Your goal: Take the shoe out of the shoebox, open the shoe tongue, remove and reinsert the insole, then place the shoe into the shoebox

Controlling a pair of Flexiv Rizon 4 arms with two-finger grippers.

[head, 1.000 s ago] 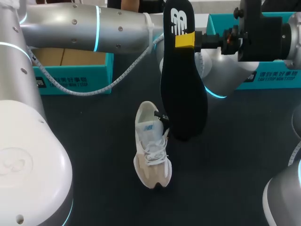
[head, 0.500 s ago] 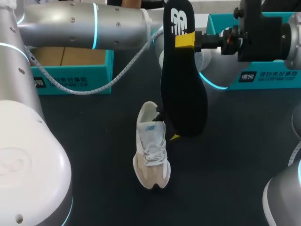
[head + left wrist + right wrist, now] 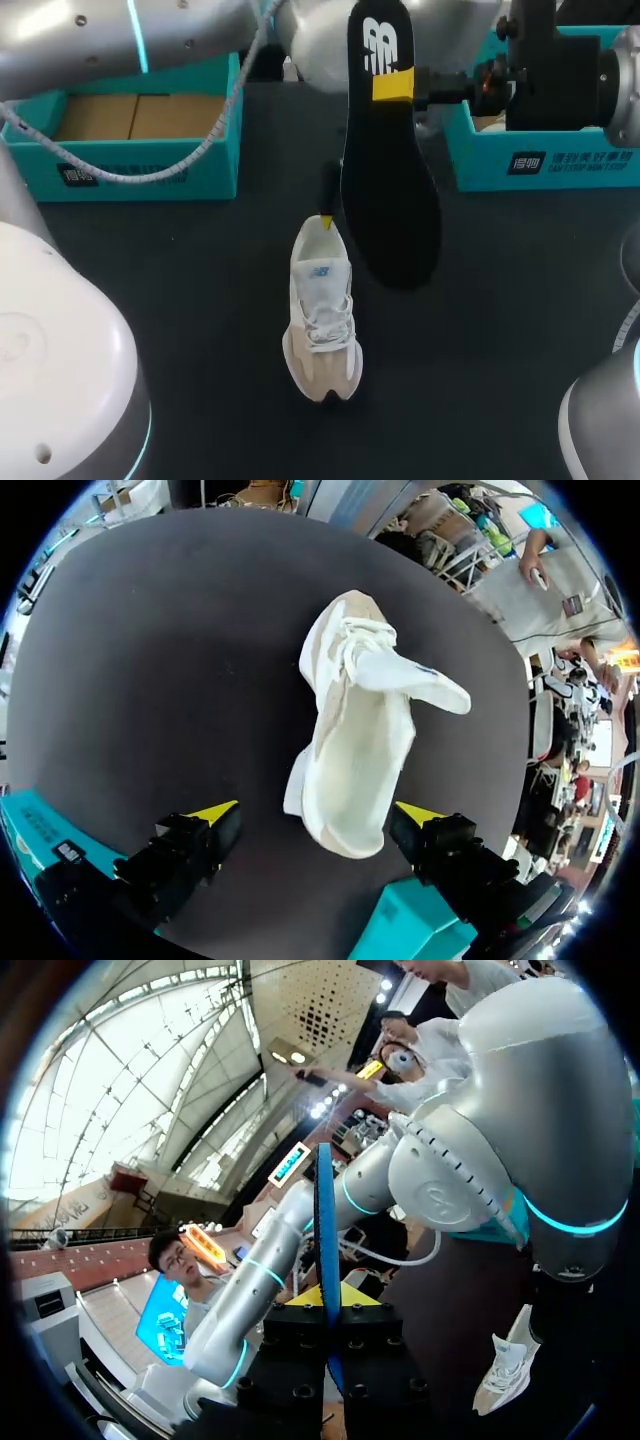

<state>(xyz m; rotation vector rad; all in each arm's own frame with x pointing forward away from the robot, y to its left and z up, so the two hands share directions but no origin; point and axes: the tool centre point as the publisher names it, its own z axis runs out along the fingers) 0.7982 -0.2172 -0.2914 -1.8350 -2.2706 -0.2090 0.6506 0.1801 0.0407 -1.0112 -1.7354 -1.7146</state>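
Shoe [image 3: 322, 310] lies out of its box on its sole on the dark table [image 3: 180, 330], toe toward me, with the tongue [image 3: 412, 678] pulled up and open. The black insole [image 3: 388, 180] is out: my right claw [image 3: 394, 85] pinches it near the heel end and holds it upright above the table, just beside the shoe. My left claw [image 3: 318, 812] hangs wide at the shoe's heel, one finger to each side, touching neither. By my judgement the first half is done, and what is left is sliding the insole back in and returning the shoe to the teal shoebox [image 3: 130, 140]. From above, the insole covers most of my left claw. A second teal box [image 3: 545, 160] is cut off, so I cannot tell which is lid and which is base. My right wrist sees the insole only edge-on.
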